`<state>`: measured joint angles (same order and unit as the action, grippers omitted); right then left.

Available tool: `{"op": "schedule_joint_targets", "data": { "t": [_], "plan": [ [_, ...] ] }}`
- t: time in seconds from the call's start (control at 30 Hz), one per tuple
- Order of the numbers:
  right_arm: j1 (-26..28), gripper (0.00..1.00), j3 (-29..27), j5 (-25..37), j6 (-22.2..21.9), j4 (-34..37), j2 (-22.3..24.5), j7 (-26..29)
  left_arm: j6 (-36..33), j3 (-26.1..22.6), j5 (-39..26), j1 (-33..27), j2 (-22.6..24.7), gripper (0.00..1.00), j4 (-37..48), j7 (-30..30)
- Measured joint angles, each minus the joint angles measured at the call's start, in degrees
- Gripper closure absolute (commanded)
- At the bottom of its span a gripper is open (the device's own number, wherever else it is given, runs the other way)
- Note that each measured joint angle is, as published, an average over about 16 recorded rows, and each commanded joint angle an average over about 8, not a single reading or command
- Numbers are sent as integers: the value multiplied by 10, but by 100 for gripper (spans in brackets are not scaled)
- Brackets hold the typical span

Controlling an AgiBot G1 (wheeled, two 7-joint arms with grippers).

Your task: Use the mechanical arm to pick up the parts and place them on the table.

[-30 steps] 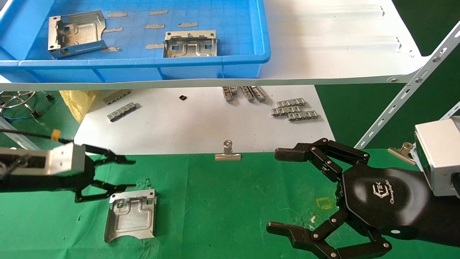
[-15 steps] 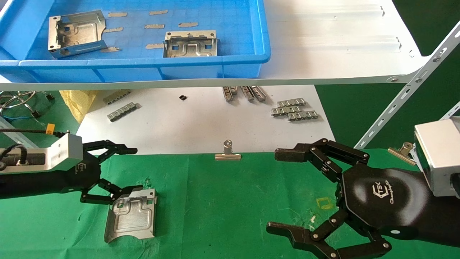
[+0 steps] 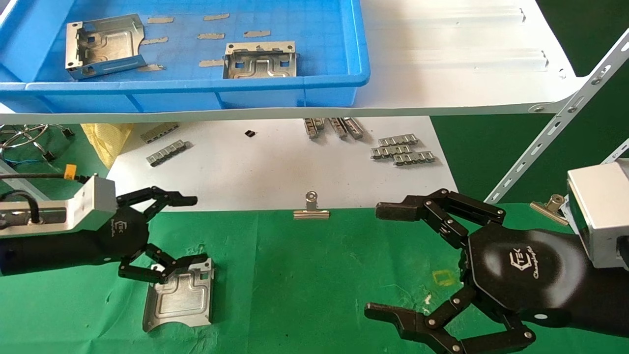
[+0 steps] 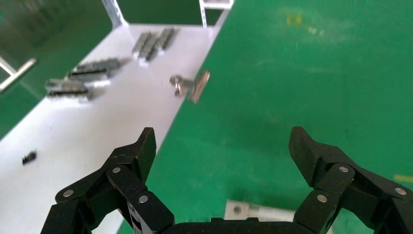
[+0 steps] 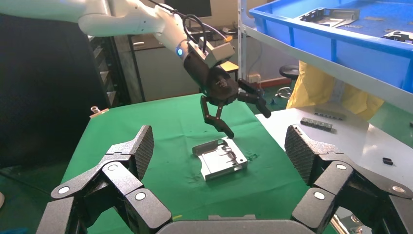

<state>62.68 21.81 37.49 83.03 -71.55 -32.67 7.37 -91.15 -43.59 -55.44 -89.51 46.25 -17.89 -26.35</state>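
Observation:
One shiny bracket lies flat on the green table, also seen in the right wrist view; one corner shows in the left wrist view. My left gripper is open and empty, hovering at the bracket's far left corner. Its lower fingers are over that edge; I cannot tell if they touch. It also shows in the left wrist view. Two more brackets lie in the blue tray. My right gripper is open and empty at the right.
The tray stands on a white shelf board above the table's back. A white sheet behind the cloth holds grey clip strips. A binder clip holds the cloth's back edge. A slanted shelf strut is at right.
My left gripper has moved right and turned its palm into view, so its lower fingers now reach over the bracket's far corner. The bracket and the right arm have not moved.

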Motion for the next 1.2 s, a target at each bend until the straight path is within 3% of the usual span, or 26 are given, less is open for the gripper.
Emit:
{"op": "schedule_joint_targets", "data": {
  "t": [1.2],
  "plan": [
    [0, 0, 0, 0, 0, 0, 0, 0, 40, 202, 99, 205, -82, 0, -408, 272]
  ]
}}
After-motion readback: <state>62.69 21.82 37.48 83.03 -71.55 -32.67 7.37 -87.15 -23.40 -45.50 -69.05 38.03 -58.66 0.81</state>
